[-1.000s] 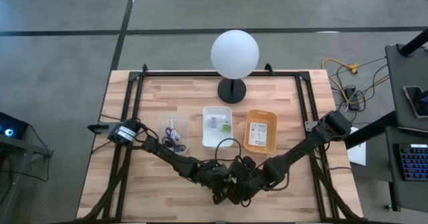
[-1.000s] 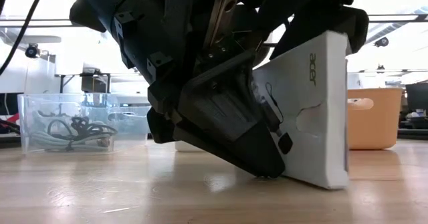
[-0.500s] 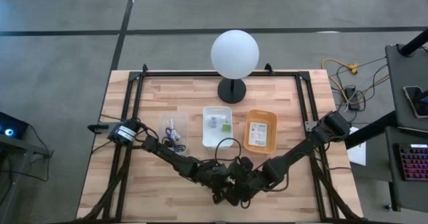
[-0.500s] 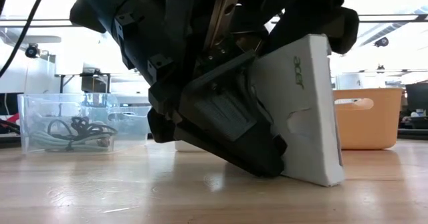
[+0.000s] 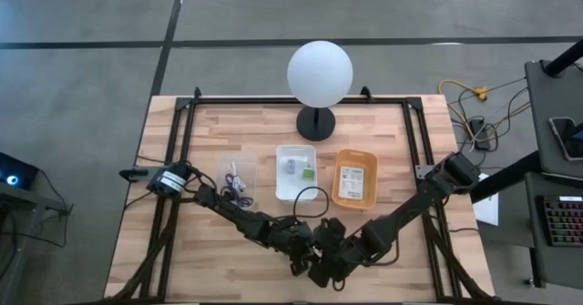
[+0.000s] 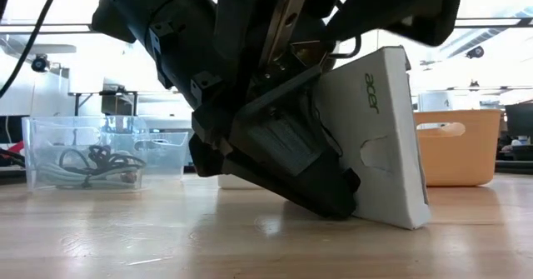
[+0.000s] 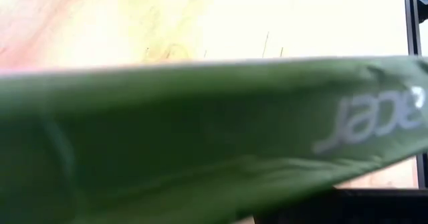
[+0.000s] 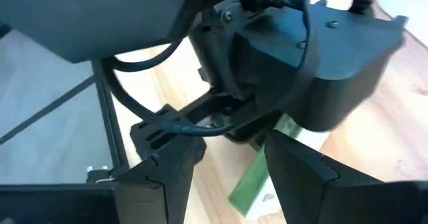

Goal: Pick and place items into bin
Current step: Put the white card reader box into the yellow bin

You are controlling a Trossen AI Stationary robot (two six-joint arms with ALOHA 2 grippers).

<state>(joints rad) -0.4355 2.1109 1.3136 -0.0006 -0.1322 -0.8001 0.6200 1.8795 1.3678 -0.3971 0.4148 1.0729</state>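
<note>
A white box (image 6: 383,137) printed "acer", with a green side (image 7: 200,130), stands tilted near the table's near edge. Its top leans toward the table's left. My left gripper (image 6: 337,202) slants down beside it and is shut on it. My right gripper (image 8: 231,147) is open and hovers just above the box top, next to the left wrist (image 5: 305,249). A strip of the green box (image 8: 253,184) shows between its fingers, which stand clear of it. In the low view the right arm (image 6: 396,8) is above the box. My left gripper holds the acer box by its lower part, slanting down from the table's left. One dark finger (image 6: 291,158) lies flat along the near face; the other is hidden behind the box. The box is tilted, its bottom edge (image 6: 400,221) on the table.
Three bins stand mid-table: a clear one (image 5: 235,179) with cables, a white one (image 5: 295,171) with small items, and an orange one (image 5: 355,177) holding a flat white packet. A globe lamp (image 5: 319,73) is behind them. Both arms crowd the near middle.
The box has tipped from nearly upright to leaning, its top swinging toward the table's left while its bottom edge stayed down. My right gripper has drawn back toward the near edge and risen off the box top.
</note>
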